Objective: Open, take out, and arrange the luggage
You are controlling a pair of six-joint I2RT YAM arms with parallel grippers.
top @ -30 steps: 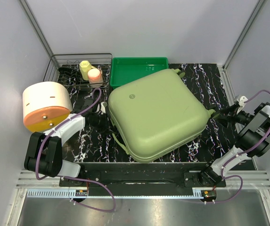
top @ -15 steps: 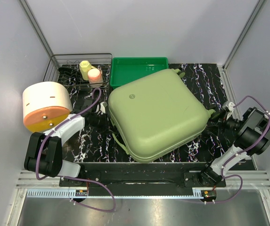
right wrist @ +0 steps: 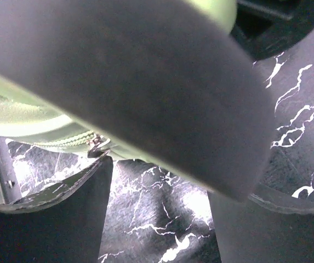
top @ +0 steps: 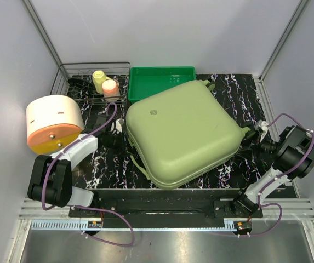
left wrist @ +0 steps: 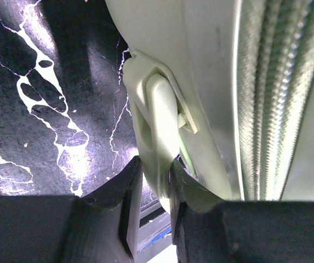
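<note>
- luggage (top: 181,131): closed, lying flat and skewed in the middle of the worktop (top: 228,87). Zip not yet undone.
- Far left: cream drum with an orange end face (top: 52,123), on its side, apart from the case. Behind it, a wire rack (top: 69,74) holds a yellow bottle (top: 98,81) and a pink one (top: 110,88).
- left hand (top: 116,127): at the case's left edge, fingers (left wrist: 126,189) nearly closed, pinching a pale moulded lug (left wrist: 159,115) on the shell's side. Probably an anchor so the case doesn't slide while the zip is worked.
- green plastic tray (top: 161,76): shallow, behind the case. The shell hides its near-right corner.
- Shell: smooth matte olive hard plastic, domed, rounded corners. A ribbed zip coil (left wrist: 266,98) runs along the rim. The worktop is glossy black with white veining.
- right hand (top: 254,138): at the case's right corner, fingers spread wide, holding nothing. A small metal zip pull (right wrist: 96,143) sits just ahead of the gap, so it looks lined up to grab that.
</note>
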